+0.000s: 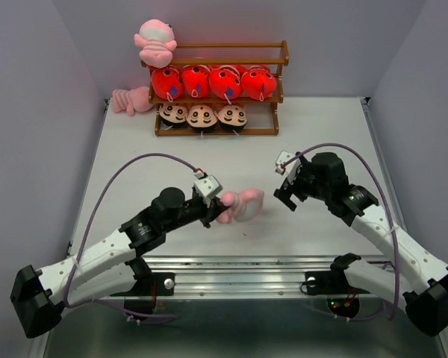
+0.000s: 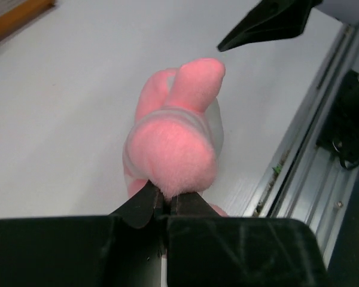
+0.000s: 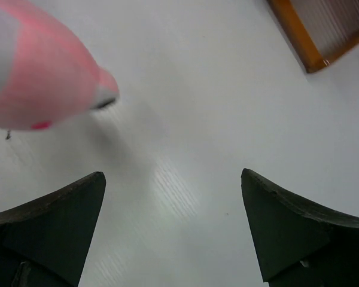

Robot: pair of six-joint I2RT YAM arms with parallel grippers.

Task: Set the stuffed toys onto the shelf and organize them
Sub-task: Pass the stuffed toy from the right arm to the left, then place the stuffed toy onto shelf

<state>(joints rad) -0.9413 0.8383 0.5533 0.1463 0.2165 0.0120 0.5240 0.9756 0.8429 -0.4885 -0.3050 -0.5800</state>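
- Black left gripper (image 2: 164, 202) is clamping its fingers on a pink striped plush frog-like toy (image 1: 243, 205) above the white table (image 1: 134, 156).
- Right gripper (image 1: 286, 200) is hovering just beside that toy, fingers spread wide apart.
- Brown wooden three-tier shelf (image 1: 231, 46) at the back is carrying four red-orange plush fish (image 1: 209, 82) above three black-haired boy dolls (image 1: 201, 115).

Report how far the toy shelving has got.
Done: four red-orange plush fish on the middle tier of the brown wooden shelf, three black-haired dolls below, one pink striped plush frog on top. In hand: the left tool grips a second pink frog. Left: a third frog on the table beside the shelf.
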